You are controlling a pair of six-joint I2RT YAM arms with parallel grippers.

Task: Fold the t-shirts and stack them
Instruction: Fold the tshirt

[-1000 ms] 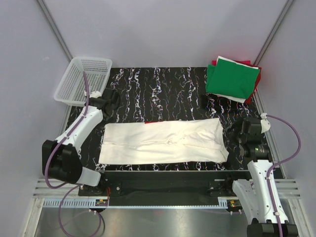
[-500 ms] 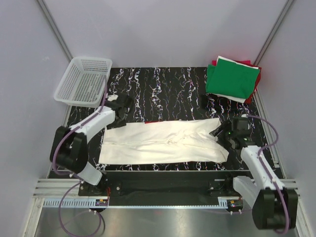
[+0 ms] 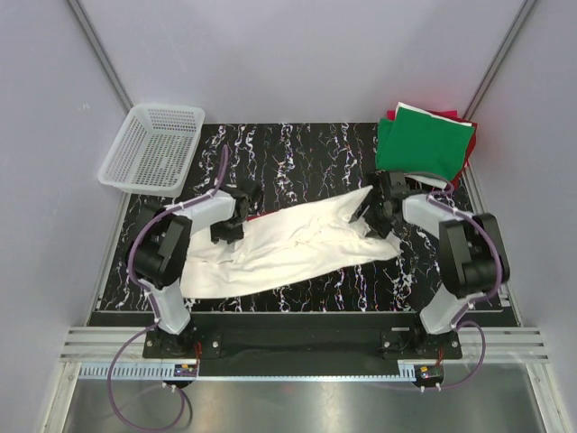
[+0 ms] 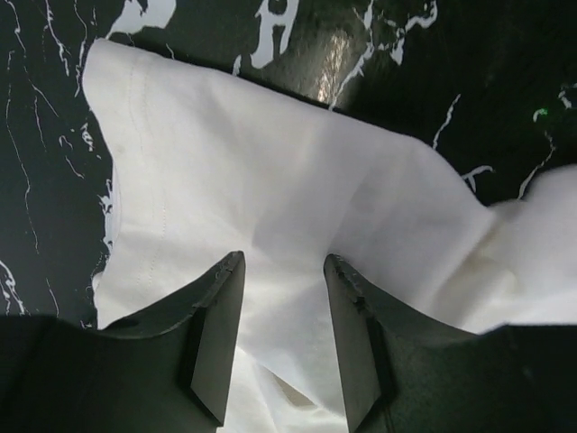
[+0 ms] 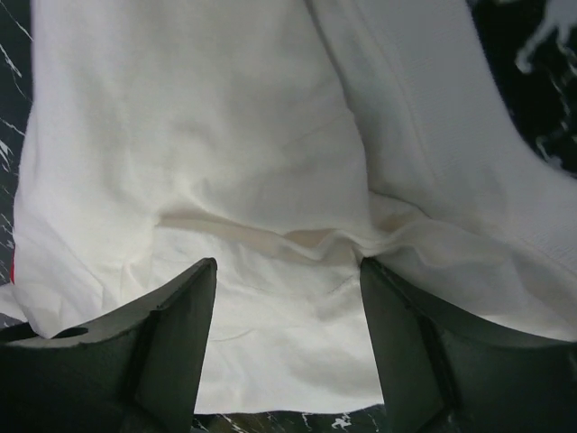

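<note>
A cream-white t-shirt (image 3: 297,248), folded into a long band, lies rumpled across the middle of the black marbled table (image 3: 297,153). A bit of red print (image 3: 257,217) shows at its far edge. My left gripper (image 3: 236,215) is over the shirt's far left part, jaws a little apart with cloth (image 4: 270,180) under and between the fingers (image 4: 216,334). My right gripper (image 3: 374,209) is over the far right part, jaws wide apart above bunched cloth (image 5: 270,180). A folded stack with a green t-shirt (image 3: 424,140) on top, red and white beneath, sits at the far right corner.
A white plastic mesh basket (image 3: 153,149) stands at the far left corner, partly over the table's edge. Grey walls close in the back and both sides. A metal rail (image 3: 297,347) runs along the near edge by the arm bases.
Both arms have swung inward from the shirt's ends onto the cloth. The shirt has been drawn in and rumpled; its right end has shifted left and away from the near edge.
</note>
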